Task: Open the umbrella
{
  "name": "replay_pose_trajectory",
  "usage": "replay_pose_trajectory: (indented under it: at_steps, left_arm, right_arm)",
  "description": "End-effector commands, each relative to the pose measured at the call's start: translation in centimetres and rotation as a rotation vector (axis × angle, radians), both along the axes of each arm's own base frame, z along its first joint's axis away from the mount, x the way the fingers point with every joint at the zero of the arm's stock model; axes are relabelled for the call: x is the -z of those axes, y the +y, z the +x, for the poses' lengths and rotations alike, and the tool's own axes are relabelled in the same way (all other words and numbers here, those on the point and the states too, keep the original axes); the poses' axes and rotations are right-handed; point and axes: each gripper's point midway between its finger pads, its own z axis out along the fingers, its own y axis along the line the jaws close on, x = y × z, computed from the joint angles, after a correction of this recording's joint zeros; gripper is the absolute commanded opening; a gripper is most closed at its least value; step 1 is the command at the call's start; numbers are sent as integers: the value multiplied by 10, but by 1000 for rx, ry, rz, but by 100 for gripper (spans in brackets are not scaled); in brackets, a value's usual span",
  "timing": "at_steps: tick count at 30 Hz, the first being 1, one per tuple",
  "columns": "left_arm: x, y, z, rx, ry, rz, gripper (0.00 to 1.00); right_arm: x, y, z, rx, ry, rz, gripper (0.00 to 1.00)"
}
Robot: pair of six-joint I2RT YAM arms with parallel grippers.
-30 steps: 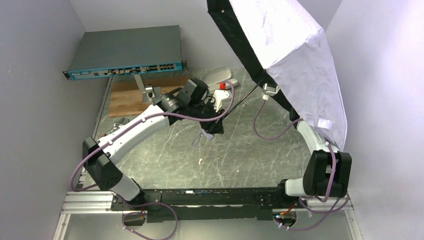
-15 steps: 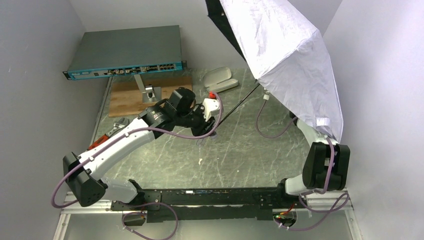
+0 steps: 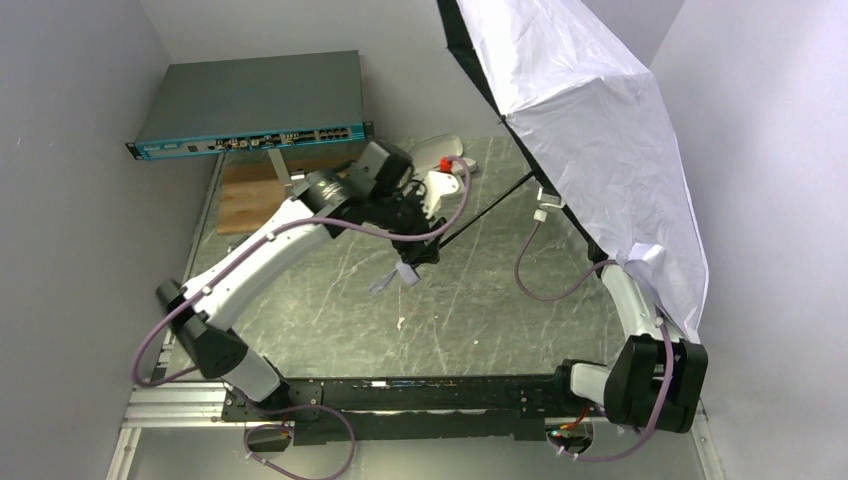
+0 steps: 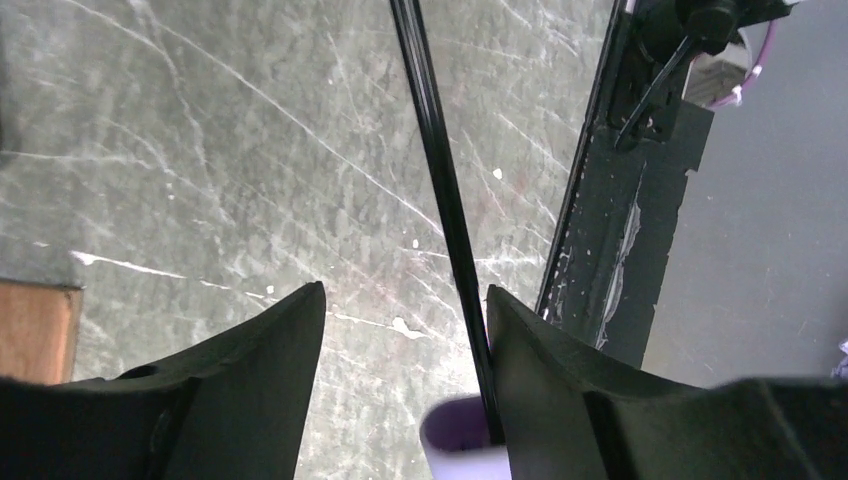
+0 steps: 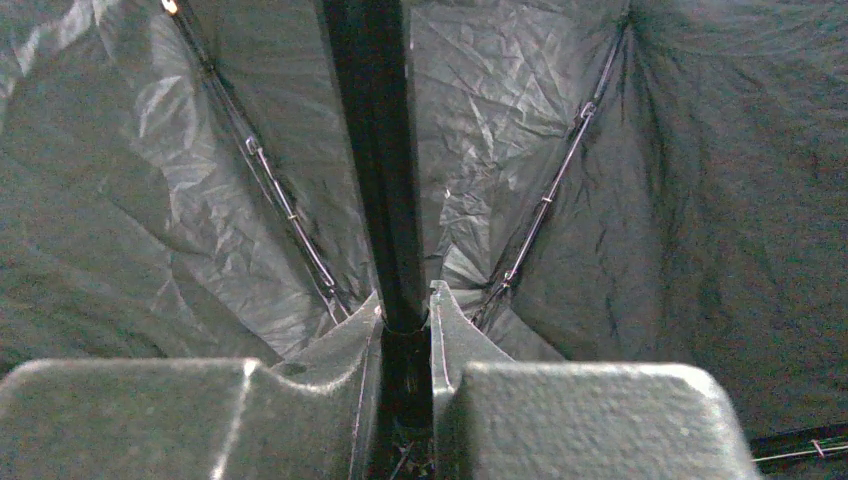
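The umbrella stands opened at the upper right, silvery-white outside and black inside. Its thin black shaft slants down-left to the small lavender handle, which hangs above the table. My left gripper sits at the handle end and is open. The shaft runs between its fingers, against the right finger, with the handle top just below. My right gripper is shut on the shaft beneath the black canopy lining. The canopy hides it in the top view.
A grey and blue network switch lies at the back left, with a wooden board in front of it. A white case lies behind my left wrist. Grey walls close in on both sides.
My left gripper's jaws have spread wider around the shaft, and the left arm has risen slightly. The canopy has shifted right and lower along the right wall.
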Motion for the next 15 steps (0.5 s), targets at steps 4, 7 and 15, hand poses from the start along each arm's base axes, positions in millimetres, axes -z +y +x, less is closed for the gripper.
replay_pose_trajectory:
  at_steps: [4, 7, 15]
  left_arm:
    - [44, -10, -6, 62, 66, 225, 60]
    - [62, -5, -18, 92, 127, 296, 50]
    - [134, 64, -81, 144, 304, 546, 21]
  right_arm:
    - [-8, 23, -10, -77, -12, -18, 0]
    - [-15, 18, -6, -43, -34, -14, 0]
    - [-38, -22, 25, 148, -149, -18, 0]
